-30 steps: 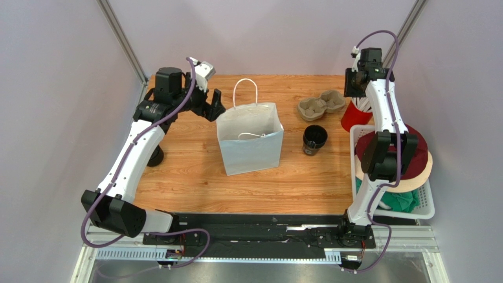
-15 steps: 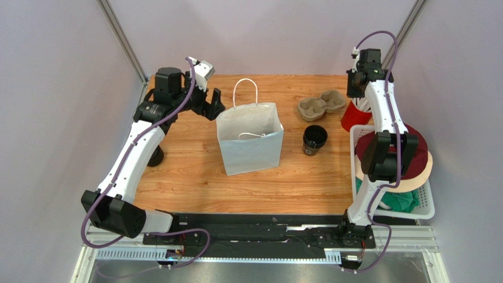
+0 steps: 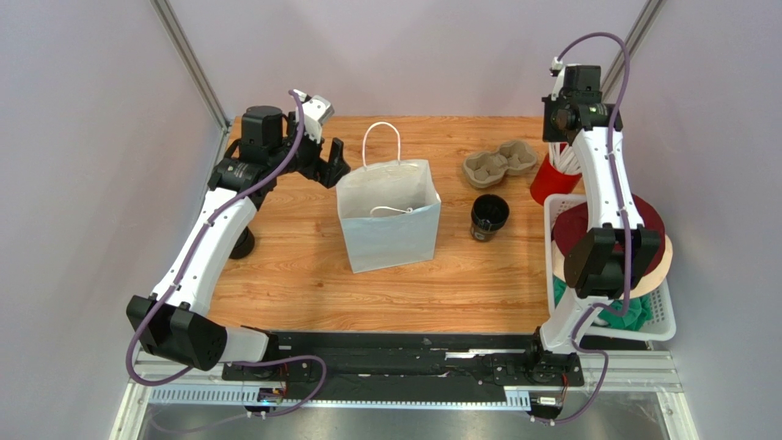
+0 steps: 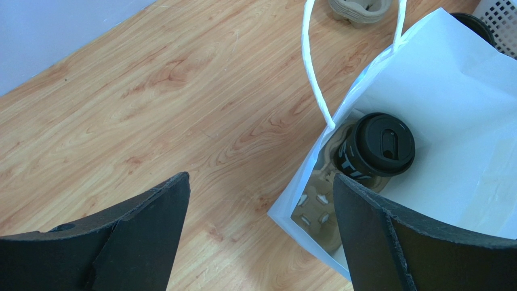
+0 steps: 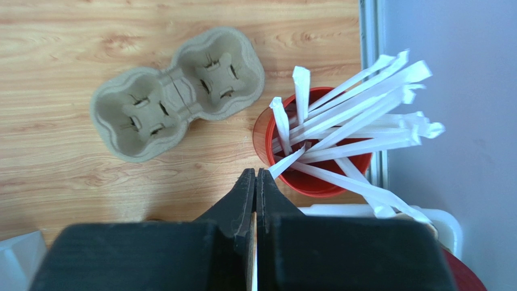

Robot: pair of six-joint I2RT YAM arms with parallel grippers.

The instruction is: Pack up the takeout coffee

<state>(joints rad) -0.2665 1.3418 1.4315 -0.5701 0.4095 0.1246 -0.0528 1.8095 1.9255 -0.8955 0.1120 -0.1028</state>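
Observation:
A white paper bag [image 3: 390, 225] stands open mid-table. In the left wrist view a black lidded coffee cup [image 4: 377, 147] sits in a brown pulp carrier [image 4: 315, 203] inside the bag [image 4: 461, 103]. A second black cup [image 3: 489, 216] stands on the table right of the bag. My left gripper [image 3: 329, 165] is open and empty beside the bag's far left corner [image 4: 261, 236]. My right gripper [image 3: 556, 137] hangs over the red cup of white straws [image 3: 551, 180]. In the right wrist view it [image 5: 256, 174] is shut, and one straw's [image 5: 285, 162] end meets its tips.
An empty two-well pulp carrier [image 3: 498, 163] lies at the far right, also in the right wrist view [image 5: 176, 94]. The red straw cup [image 5: 315, 176] stands by the table's right edge. A white basket [image 3: 668, 321] holds maroon and tan discs and green cloth.
My right wrist has risen and moved slightly back over the straw cup. The left arm, bag and cups have not moved.

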